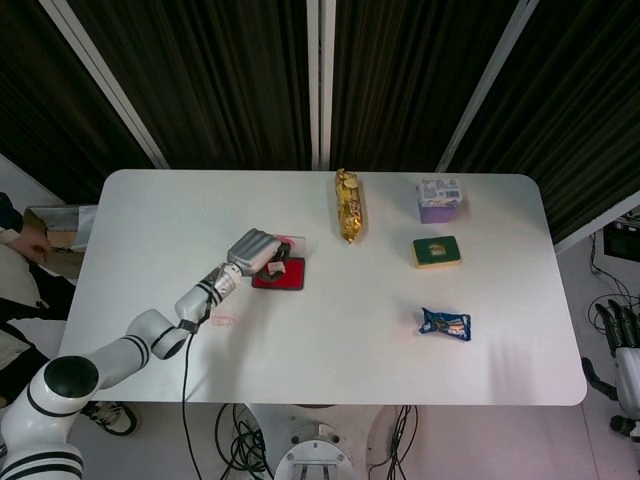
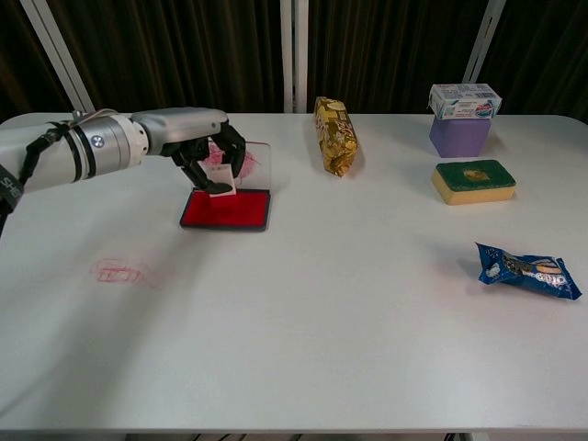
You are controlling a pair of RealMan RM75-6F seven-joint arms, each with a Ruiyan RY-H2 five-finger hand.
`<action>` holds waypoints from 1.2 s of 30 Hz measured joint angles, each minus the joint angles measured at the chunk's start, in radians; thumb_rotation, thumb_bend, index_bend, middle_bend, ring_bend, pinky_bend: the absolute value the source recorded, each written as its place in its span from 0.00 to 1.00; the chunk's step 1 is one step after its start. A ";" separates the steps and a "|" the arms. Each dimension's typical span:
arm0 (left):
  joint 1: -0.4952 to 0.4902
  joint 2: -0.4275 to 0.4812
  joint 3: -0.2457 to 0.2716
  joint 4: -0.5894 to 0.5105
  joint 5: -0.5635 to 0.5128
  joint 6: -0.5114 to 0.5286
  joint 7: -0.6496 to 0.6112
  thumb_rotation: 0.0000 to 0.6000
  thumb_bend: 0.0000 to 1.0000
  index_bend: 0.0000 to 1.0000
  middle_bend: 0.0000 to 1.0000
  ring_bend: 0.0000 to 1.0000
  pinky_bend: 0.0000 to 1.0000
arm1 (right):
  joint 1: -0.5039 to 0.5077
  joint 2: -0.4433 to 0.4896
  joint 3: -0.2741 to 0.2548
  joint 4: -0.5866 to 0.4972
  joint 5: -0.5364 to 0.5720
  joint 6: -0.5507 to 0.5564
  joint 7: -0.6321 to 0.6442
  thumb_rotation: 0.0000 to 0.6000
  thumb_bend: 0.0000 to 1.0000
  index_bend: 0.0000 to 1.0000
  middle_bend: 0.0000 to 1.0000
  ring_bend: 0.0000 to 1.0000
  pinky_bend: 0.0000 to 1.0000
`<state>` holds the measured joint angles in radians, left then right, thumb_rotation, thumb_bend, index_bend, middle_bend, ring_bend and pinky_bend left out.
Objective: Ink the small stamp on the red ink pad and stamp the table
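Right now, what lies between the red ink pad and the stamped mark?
Bare table between ink pad and red mark, in the chest view.

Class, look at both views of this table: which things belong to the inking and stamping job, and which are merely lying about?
Part of the job: left hand holding the small stamp; red ink pad; red stamp mark on the table.

Lying about: gold snack bag; purple box with carton on top; green sponge; blue packet.
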<state>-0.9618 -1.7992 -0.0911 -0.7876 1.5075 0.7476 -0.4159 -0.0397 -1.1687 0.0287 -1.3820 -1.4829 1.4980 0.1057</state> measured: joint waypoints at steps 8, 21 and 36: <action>0.007 -0.055 0.028 0.090 0.021 0.033 -0.075 1.00 0.38 0.61 0.62 1.00 1.00 | 0.009 -0.004 0.003 0.000 0.005 -0.012 -0.010 1.00 0.29 0.00 0.00 0.00 0.00; 0.005 -0.129 0.074 0.218 0.043 0.019 -0.175 1.00 0.39 0.61 0.62 1.00 1.00 | 0.009 0.001 0.000 -0.019 0.007 -0.016 -0.037 1.00 0.29 0.00 0.00 0.00 0.00; 0.014 -0.020 0.064 0.091 0.041 0.081 -0.185 1.00 0.40 0.61 0.62 1.00 1.00 | 0.013 -0.004 -0.001 -0.011 0.002 -0.019 -0.021 1.00 0.29 0.00 0.00 0.00 0.00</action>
<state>-0.9475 -1.8195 -0.0269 -0.6963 1.5482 0.8286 -0.6007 -0.0270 -1.1729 0.0279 -1.3927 -1.4807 1.4787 0.0850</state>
